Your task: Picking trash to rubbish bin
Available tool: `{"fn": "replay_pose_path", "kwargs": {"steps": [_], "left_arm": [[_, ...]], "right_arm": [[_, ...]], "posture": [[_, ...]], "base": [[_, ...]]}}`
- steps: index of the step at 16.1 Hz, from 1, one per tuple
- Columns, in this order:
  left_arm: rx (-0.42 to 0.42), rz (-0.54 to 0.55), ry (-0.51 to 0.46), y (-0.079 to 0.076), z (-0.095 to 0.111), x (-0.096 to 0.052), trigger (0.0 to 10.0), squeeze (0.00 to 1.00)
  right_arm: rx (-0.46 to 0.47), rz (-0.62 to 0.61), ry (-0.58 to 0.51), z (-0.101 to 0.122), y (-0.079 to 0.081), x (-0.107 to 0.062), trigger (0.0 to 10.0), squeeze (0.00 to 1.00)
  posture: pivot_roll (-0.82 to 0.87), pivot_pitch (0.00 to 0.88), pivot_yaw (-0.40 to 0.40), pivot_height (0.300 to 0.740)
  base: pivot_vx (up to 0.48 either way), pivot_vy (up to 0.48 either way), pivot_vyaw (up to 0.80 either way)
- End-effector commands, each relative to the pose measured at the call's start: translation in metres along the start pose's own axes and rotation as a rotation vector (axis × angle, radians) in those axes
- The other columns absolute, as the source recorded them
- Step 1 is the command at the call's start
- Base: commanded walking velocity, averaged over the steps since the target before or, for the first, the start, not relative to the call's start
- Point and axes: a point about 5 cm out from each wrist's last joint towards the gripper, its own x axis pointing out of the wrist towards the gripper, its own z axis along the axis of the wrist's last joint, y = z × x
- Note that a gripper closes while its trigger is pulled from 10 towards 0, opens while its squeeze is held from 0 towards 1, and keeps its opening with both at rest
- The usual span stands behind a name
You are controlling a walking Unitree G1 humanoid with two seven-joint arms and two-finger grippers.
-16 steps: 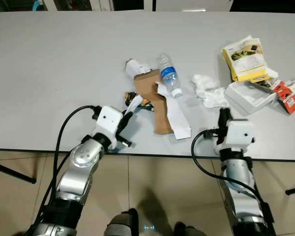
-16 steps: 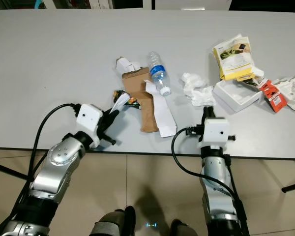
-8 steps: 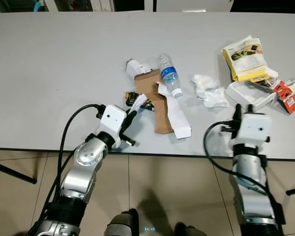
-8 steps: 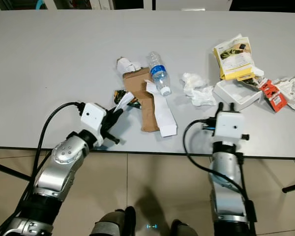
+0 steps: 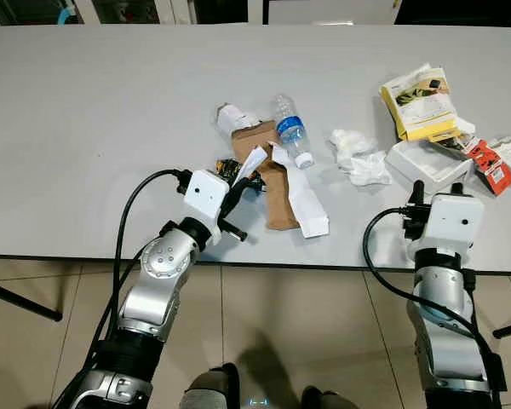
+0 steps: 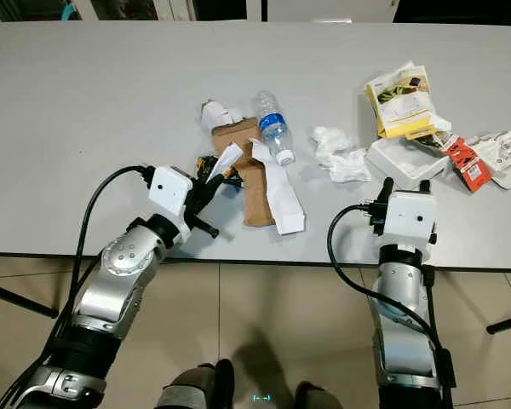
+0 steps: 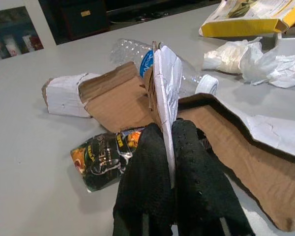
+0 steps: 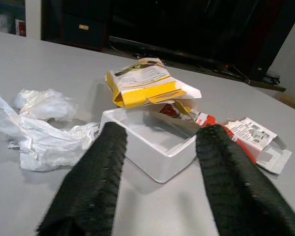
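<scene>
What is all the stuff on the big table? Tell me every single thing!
Grey table: one, holds all the trash.
Clear plastic bottle with blue label: one, lying at table middle.
Brown cardboard piece: one, flat beside the bottle.
White paper strip: one, pinched in the left gripper.
Dark snack wrapper: one, black and orange, beside the cardboard.
Crumpled white tissue: one heap, right of the bottle.
White open box: one, ahead of the right gripper.
Yellow packet: one, behind the box.
Red and white carton: one, far right.
Left gripper: black, shut on the strip.
Right gripper: black, open, facing the box.
</scene>
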Motion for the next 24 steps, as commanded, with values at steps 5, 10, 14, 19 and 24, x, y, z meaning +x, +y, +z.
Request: {"fn": "replay_pose_path", "kwargs": {"steps": [5,10,14,19,24], "left_arm": [[-0.011,0.015,-0.017,-0.001,0.001,0.004,10.0,0.0],[-0.008,0.008,-0.018,-0.001,0.002,0.005,10.0,0.0],[-0.008,-0.002,0.003,-0.001,-0.002,0.002,10.0,0.0],[-0.011,-0.003,0.012,-0.001,-0.004,0.001,10.0,0.0],[-0.015,0.009,0.026,0.0,-0.006,-0.001,10.0,0.0]], "right_arm": [[-0.007,0.008,0.013,0.001,-0.003,-0.004,10.0,1.0],[0.019,0.052,0.042,0.0,0.001,-0.008,10.0,0.73],[0.026,0.108,0.04,0.003,0.009,-0.011,10.0,0.0],[0.041,0.156,0.047,0.004,0.013,-0.013,10.0,0.0],[0.04,0.213,0.049,0.005,0.021,-0.014,10.0,0.0]], "posture": [[0.21,0.142,0.007,0.74],[0.21,0.142,0.007,0.74],[0.2,0.156,0.012,0.74],[0.21,0.16,0.01,0.74],[0.21,0.163,0.006,0.74]], "base": [[0.0,0.0,0.0],[0.0,0.0,0.0],[0.0,-0.15,0.0],[0.0,-0.36,0.0],[0.0,-0.338,0.0]]}}
